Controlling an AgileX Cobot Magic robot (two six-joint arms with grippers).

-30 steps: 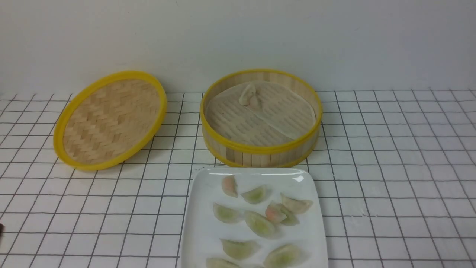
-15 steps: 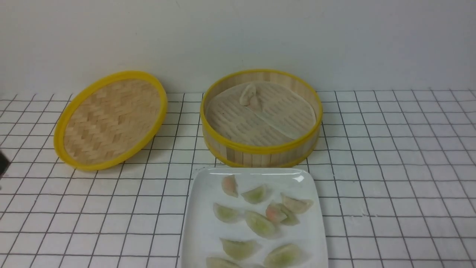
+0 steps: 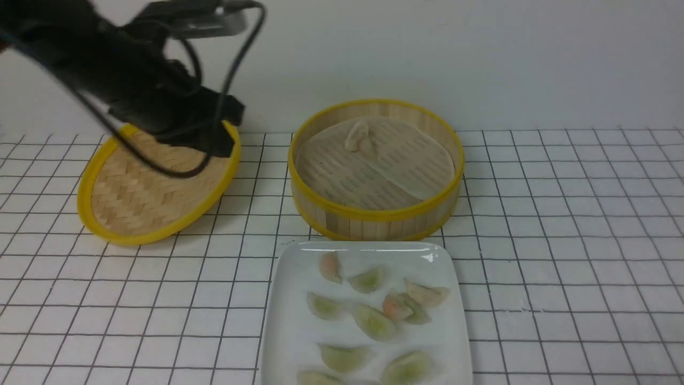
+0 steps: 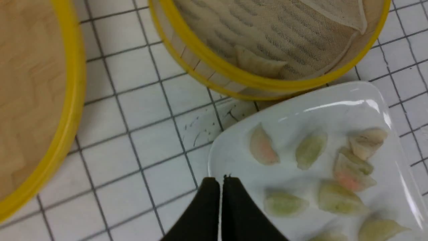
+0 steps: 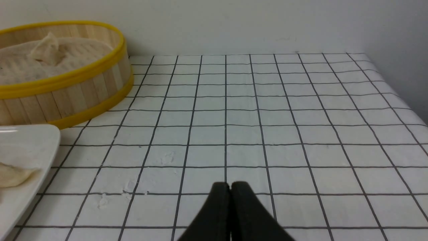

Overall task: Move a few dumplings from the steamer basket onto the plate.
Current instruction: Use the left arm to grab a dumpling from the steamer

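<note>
Glossy white, round-cornered and shallow-edged, the plate [image 3: 288, 342] is sitting on the grid-printed counter [image 3: 561, 267], nearer the robot than the left gripper [image 4: 220, 179] and off to its right. It is carrying a cluster of crescent-shaped, translucent pleated dumplings [image 3: 372, 322] showing green or pink through their skins. The right gripper [image 5: 230, 184], its black fingers pressed together on nothing, is hanging low over bare counter, with the plate's corner and the basket off to its left. Just beyond the plate, to the left gripper's right, the round steamer basket [image 3: 374, 215] of upright bamboo slats and yellow rims is holding a pale ribbed liner sheet [image 3: 347, 182] and two beige dumplings, one near its far wall and one by its near wall. The left gripper, closed and empty, is hovering above the far right rim of the flat, woven-bamboo, yellow-edged lid [image 3: 139, 198].
</note>
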